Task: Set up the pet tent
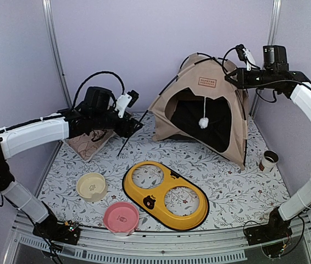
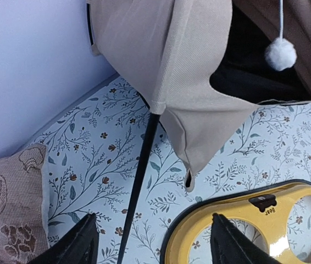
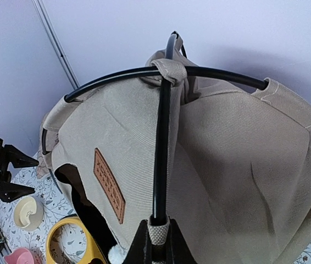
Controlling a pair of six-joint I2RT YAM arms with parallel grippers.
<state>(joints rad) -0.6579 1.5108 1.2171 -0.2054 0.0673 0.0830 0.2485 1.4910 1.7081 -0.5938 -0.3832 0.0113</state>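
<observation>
The tent [image 1: 210, 104] stands at the back of the counter [image 1: 238, 187], right of centre, with its doorway facing you. Your right fingers [image 3: 143, 248] are clamped on a pole [image 3: 161, 137] near its peak. Your left fingers [image 2: 76, 247] are apart above the counter, near the tent's front left corner, where a pole end [image 2: 138, 192] slants down. A pillow [image 1: 89, 144] lies at the left edge. A yellow tray [image 1: 165, 193], cream bowl [image 1: 92, 186] and pink bowl [image 1: 121, 216] sit near the front.

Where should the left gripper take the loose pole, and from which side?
Probably the pole on its bare stretch below the tent corner, from above, the left gripper straddling it: there it runs thin, straight and clear of fabric.
</observation>
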